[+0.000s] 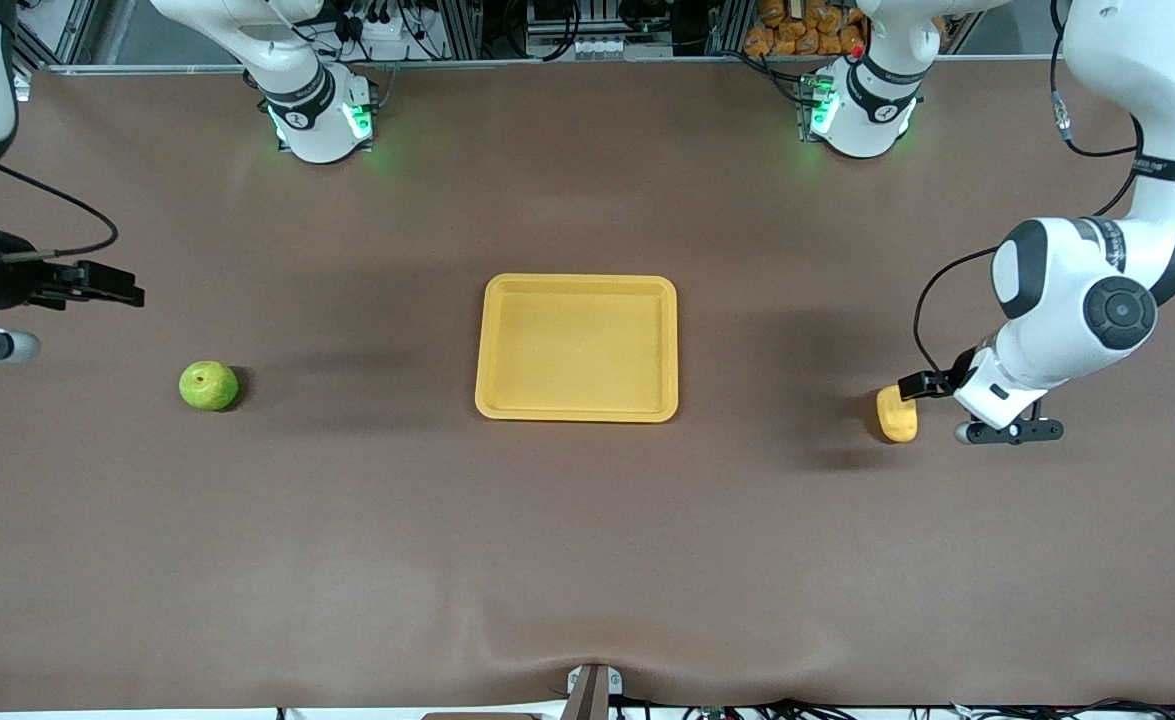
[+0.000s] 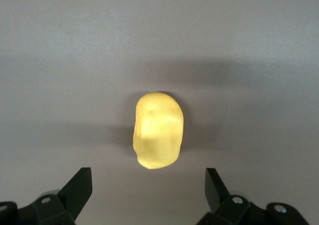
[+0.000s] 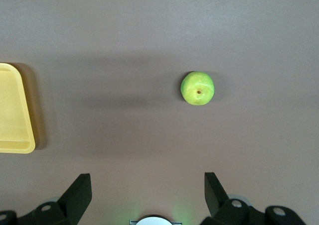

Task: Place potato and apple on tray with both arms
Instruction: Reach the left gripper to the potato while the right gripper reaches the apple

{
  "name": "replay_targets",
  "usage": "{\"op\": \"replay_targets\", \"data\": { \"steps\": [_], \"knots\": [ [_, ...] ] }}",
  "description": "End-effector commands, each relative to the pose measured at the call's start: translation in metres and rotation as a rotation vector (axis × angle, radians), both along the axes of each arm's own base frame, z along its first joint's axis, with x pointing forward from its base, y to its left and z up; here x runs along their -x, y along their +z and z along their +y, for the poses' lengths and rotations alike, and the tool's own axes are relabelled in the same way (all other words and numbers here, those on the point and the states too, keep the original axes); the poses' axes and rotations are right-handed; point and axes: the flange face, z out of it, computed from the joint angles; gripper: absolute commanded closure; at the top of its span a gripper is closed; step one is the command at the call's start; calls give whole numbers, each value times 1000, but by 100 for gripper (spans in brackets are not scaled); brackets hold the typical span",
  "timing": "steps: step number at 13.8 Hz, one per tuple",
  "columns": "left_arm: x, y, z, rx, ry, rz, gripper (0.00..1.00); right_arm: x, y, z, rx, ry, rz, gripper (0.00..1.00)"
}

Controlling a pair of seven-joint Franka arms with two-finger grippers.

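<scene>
The yellow-orange tray [image 1: 577, 290] lies empty in the middle of the table. The green apple [image 1: 209, 386] rests on the table toward the right arm's end. My right gripper [image 1: 119, 288] hangs open and empty over bare table beside the apple. The right wrist view shows the apple [image 3: 198, 88], a corner of the tray [image 3: 15, 110] and the right gripper [image 3: 147, 195]. The yellow-orange potato [image 1: 896, 414] lies toward the left arm's end. My left gripper [image 1: 915, 386] hovers open just above it. In the left wrist view the potato [image 2: 158, 130] sits just ahead of the open left gripper [image 2: 148, 195].
Both green-lit arm bases [image 1: 322, 115] [image 1: 852, 110] stand along the table's edge farthest from the front camera. A pile of orange items [image 1: 797, 25] lies off the table near the left arm's base. A small mount [image 1: 592, 690] sits at the table's nearest edge.
</scene>
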Motion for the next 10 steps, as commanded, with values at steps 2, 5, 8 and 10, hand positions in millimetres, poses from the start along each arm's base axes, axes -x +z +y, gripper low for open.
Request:
{"op": "replay_targets", "data": {
  "steps": [2, 5, 8, 10],
  "knots": [
    [-4, -23, 0, 3, 26, -18, 0, -13, -24, 0, 7, 10, 15, 0],
    [-6, -44, -2, 9, 26, -5, 0, -17, -46, -9, 9, -3, 12, 0],
    [-7, -66, -1, 16, 30, -5, 0, -21, -69, -21, 39, -10, 2, 0],
    [-7, -76, -1, 20, 31, -13, 0, -26, -89, -23, 52, -7, 26, 0]
  ]
}}
